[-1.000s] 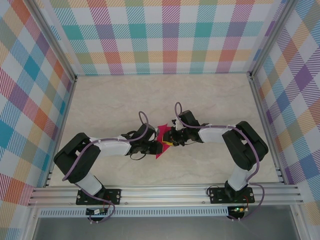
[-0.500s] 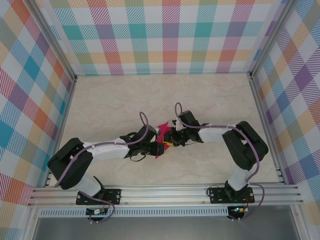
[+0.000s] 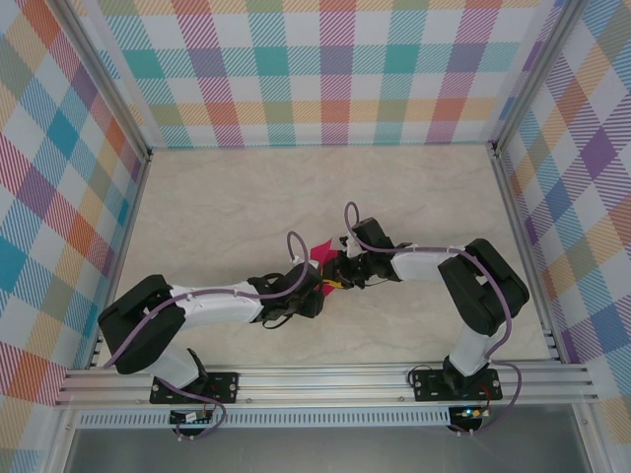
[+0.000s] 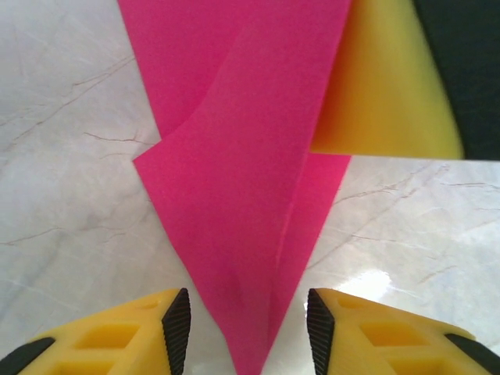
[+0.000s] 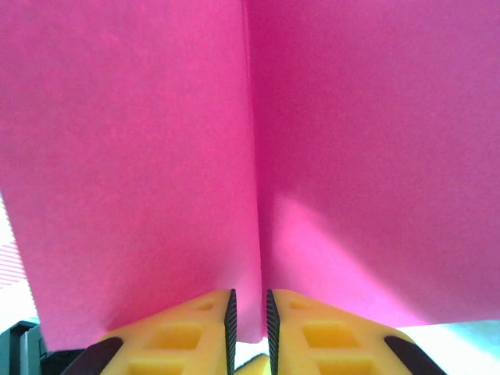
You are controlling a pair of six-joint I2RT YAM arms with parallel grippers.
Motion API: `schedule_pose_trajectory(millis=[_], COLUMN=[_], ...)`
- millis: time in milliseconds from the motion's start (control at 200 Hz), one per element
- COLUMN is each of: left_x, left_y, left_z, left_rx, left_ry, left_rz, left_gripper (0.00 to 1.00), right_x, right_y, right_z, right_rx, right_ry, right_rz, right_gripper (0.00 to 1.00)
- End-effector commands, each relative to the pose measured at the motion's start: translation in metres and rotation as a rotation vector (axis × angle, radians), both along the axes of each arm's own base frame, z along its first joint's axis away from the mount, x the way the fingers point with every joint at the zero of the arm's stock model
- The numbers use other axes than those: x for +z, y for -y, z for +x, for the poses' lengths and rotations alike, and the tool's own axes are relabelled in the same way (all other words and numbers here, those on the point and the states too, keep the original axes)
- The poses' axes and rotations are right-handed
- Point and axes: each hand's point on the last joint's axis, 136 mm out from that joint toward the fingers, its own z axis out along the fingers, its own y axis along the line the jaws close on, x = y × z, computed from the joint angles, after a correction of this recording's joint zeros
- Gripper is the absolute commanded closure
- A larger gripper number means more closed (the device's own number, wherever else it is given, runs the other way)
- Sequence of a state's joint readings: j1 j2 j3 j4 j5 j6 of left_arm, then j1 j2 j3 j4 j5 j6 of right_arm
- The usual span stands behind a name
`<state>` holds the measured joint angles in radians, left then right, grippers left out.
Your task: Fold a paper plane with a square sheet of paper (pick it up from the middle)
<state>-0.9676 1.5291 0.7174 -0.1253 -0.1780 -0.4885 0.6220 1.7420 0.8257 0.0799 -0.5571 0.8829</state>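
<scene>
Top view: most of the pink paper [image 3: 320,253] is hidden under the two wrists where they meet mid-table. Only a small pointed corner shows, and the fingertips are hard to make out there.

Right wrist view: the paper [image 5: 250,156] sits very close, its edges cut off at the top and sides. A centre crease runs down into the right gripper [image 5: 249,312], which is part open around the fold.

Left wrist view: the paper [image 4: 234,195] tapers to a point lying between the pads of the left gripper [image 4: 248,328]. Its jaws are spread and clear of the paper. The top of the sheet is cut off. A yellow finger [image 4: 383,86] of the right gripper stands just beside the upper right edge.

The marble table [image 3: 217,207] spreads wide beyond and to either side, and the plaid walls [image 3: 335,79] are well apart from the arms.
</scene>
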Motion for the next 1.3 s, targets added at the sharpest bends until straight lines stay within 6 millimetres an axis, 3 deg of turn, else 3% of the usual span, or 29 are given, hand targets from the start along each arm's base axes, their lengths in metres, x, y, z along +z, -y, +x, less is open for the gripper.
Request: schedule_pose_trajectory(millis=[0, 520, 890, 1295], left_x=[0.002, 0.008, 0.012, 0.003], left_y=[0.002, 0.007, 0.015, 0.02], left_z=[0.01, 0.014, 0.013, 0.008], left_rx=[0.034, 0.042, 0.023, -0.005], left_ry=[0.049, 0.088, 0.083, 0.034], left_rz=[0.025, 0.012, -0.023, -0.059], left_gripper=[0.57, 0.69, 0.83, 0.92], right_x=[0.004, 0.003, 0.002, 0.001], right_y=[0.0, 0.001, 0.003, 0.009], right_z=[-0.001, -0.003, -0.003, -0.005], right_rx=[0.005, 0.008, 0.003, -0.006], right_ry=[0.004, 0.001, 0.001, 0.003], right_rz=[-0.003, -0.006, -0.015, -0.036], right_gripper=[0.8, 0.8, 0.8, 0.8])
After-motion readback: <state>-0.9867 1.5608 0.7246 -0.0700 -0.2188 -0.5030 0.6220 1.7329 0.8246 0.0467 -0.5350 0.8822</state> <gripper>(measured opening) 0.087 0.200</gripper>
